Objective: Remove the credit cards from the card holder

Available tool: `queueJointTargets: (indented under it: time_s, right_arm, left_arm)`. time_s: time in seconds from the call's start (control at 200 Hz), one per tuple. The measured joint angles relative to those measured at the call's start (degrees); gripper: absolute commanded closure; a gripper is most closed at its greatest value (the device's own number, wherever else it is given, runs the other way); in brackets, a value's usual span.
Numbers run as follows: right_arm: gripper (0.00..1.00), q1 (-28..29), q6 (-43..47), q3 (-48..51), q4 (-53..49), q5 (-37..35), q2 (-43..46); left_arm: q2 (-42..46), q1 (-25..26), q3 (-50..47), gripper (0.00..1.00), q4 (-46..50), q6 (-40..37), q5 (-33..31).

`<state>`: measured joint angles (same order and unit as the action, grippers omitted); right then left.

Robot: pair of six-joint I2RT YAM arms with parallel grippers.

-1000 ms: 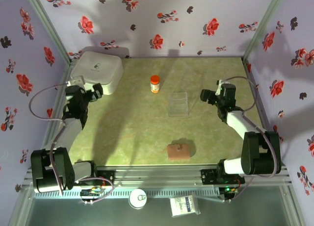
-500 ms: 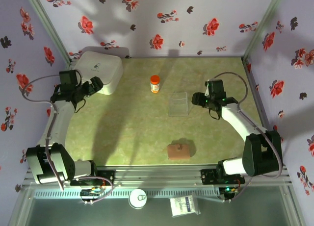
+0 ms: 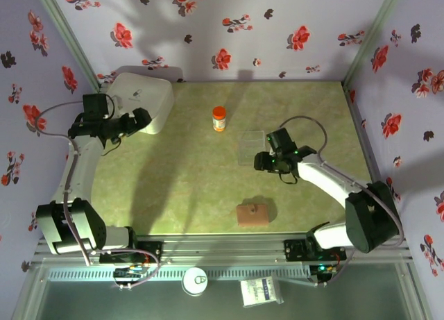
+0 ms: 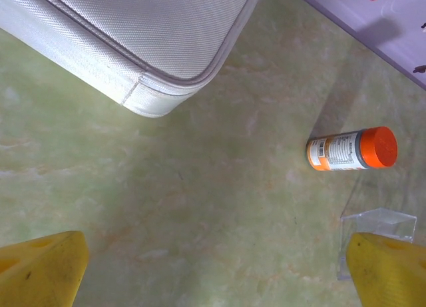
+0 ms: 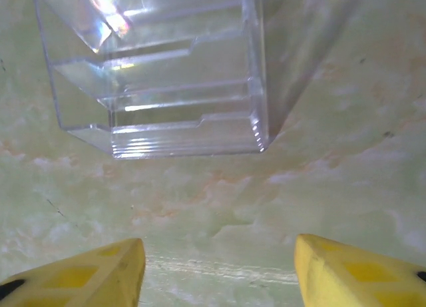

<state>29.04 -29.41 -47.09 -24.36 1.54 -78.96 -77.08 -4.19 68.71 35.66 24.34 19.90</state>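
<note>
Hiding its inside: shut card holder (image 3: 252, 214)

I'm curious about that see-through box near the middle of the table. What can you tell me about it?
The clear box is a transparent, hard-looking plastic rectangle with stepped ledges inside and nothing visible in it. It lies flat on the green table, near the orange-capped bottle. Nothing touches it; the right gripper hovers open just short of it.

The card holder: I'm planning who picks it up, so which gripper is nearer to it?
Right. The right gripper hovers beyond the card holder, beside the clear box; the left gripper is far off to its left, next to the white case.
</note>
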Motion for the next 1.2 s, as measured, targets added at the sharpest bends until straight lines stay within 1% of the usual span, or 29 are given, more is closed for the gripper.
queueJointTargets:
  time_s: [0.105, 0.22, 0.36, 0.535, 0.85, 1.2]
  right_arm:
    - [0.31, 3.10, -2.47, -0.26, 0.04, -2.69, -3.02]
    - [0.31, 5.29, -4.07, -2.27, 0.00, -4.81, -7.56]
    - [0.34, 6.62, -4.87, -6.05, 0.28, -6.23, -12.52]
    - [0.34, 6.88, -5.79, -10.23, 0.98, -7.63, -17.62]
    - [0.35, 6.88, -6.40, -19.41, 0.37, -11.06, -25.66]
    - [0.37, 6.10, -6.10, -26.60, -1.68, -13.46, -30.93]
  left_arm:
    - [0.02, -0.79, -0.87, 0.00, -0.04, -0.50, 0.31]
    - [0.66, -2.08, -2.10, 0.00, -0.24, -0.57, 0.33]
    - [2.03, -3.80, -3.19, 0.00, -0.87, -0.55, 0.35]
    - [2.49, -5.25, -3.21, 0.00, -1.51, -0.52, 1.16]
    - [2.49, -5.95, -3.72, 0.00, -1.88, -0.50, 1.79]
    - [2.49, -6.60, -3.91, 0.00, -1.99, -0.48, 1.86]
